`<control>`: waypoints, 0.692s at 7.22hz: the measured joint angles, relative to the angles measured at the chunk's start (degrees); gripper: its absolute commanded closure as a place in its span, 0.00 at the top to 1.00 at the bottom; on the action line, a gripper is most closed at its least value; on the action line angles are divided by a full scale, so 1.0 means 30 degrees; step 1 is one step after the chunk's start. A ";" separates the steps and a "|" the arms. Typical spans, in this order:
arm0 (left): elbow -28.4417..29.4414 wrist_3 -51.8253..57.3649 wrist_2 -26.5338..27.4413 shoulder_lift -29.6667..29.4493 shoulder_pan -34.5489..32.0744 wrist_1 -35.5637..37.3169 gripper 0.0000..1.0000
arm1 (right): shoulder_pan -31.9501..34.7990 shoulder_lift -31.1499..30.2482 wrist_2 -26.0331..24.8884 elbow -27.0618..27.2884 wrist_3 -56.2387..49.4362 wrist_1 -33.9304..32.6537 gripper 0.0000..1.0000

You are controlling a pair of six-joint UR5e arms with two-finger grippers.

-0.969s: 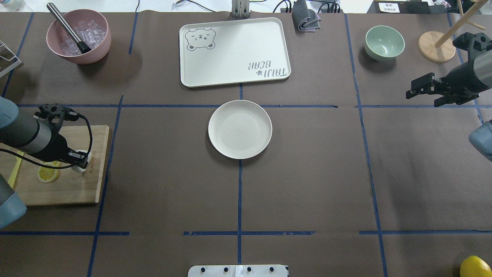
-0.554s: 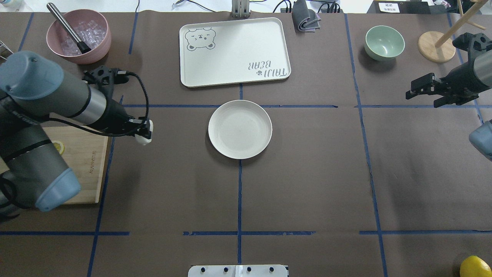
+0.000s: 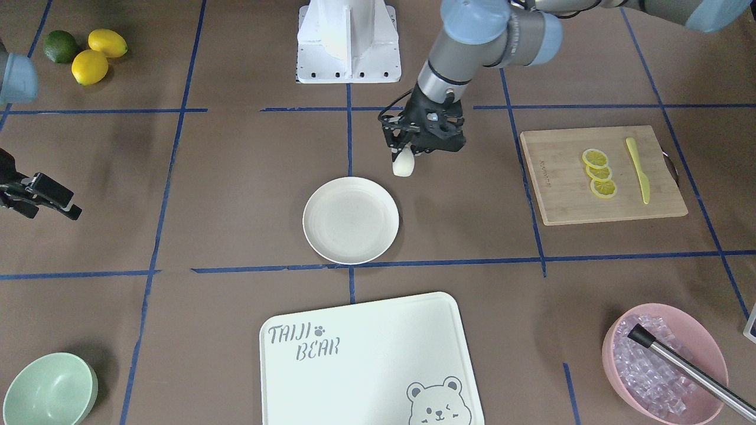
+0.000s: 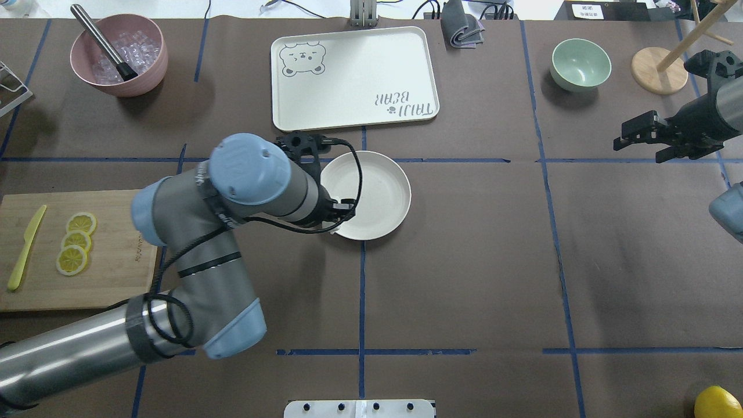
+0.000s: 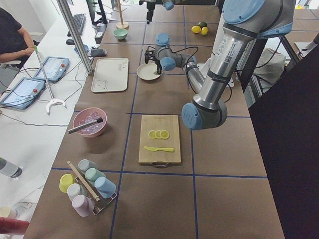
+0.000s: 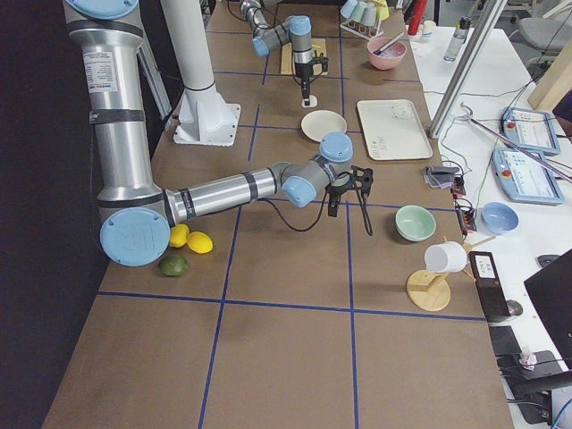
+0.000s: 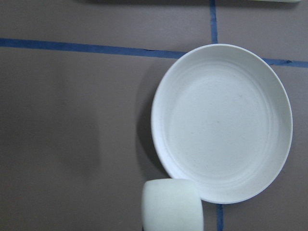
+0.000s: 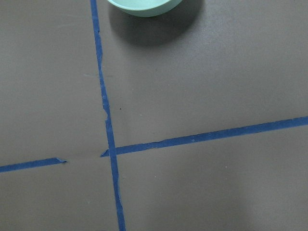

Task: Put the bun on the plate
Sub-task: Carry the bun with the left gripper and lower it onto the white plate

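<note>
The bun [image 3: 403, 167] is a small white lump hanging well above the table, with my left gripper [image 3: 405, 157] shut on it. It hovers at the rim of the round off-white plate [image 3: 351, 219], on the side nearest the robot's base. In the left wrist view the bun [image 7: 172, 204] sits at the bottom edge, overlapping the plate's [image 7: 221, 122] rim. From overhead the left gripper [image 4: 339, 222] and its wrist cover the plate's [image 4: 374, 194] near-left edge and hide the bun. My right gripper [image 4: 634, 144] hovers open and holds nothing, far off at the table's right side.
A bear-printed tray [image 4: 354, 78] lies beyond the plate. A wooden board [image 4: 110, 249] with lemon slices [image 4: 75, 241] and a yellow knife is on the left. A pink bowl [image 4: 119, 55] of ice, a green bowl [image 4: 580, 64] and a wooden stand [image 4: 659, 69] stand at the back.
My left arm has carried the bun from the cutting board rightward across the table to the plate's near-left rim. The right arm has not moved.
</note>
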 measured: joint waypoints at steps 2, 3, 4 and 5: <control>0.3516 0.0084 0.0516 -0.2262 0.0255 -0.0090 0.34 | 0.0000 -0.0020 -0.0018 0.0000 0.0000 0.0004 1.00; 0.4692 0.0137 0.0586 -0.3064 0.0289 -0.0119 0.34 | 0.0001 -0.0025 -0.0020 0.0000 0.0001 0.0004 1.00; 0.5323 0.0174 0.0717 -0.3469 0.0310 -0.0153 0.35 | 0.0000 -0.0025 -0.0009 0.0000 0.0001 0.0004 1.00; 0.5761 0.0199 0.0881 -0.3761 0.0322 -0.0178 0.39 | 0.0001 -0.0026 -0.0004 0.0000 0.0001 0.0005 1.00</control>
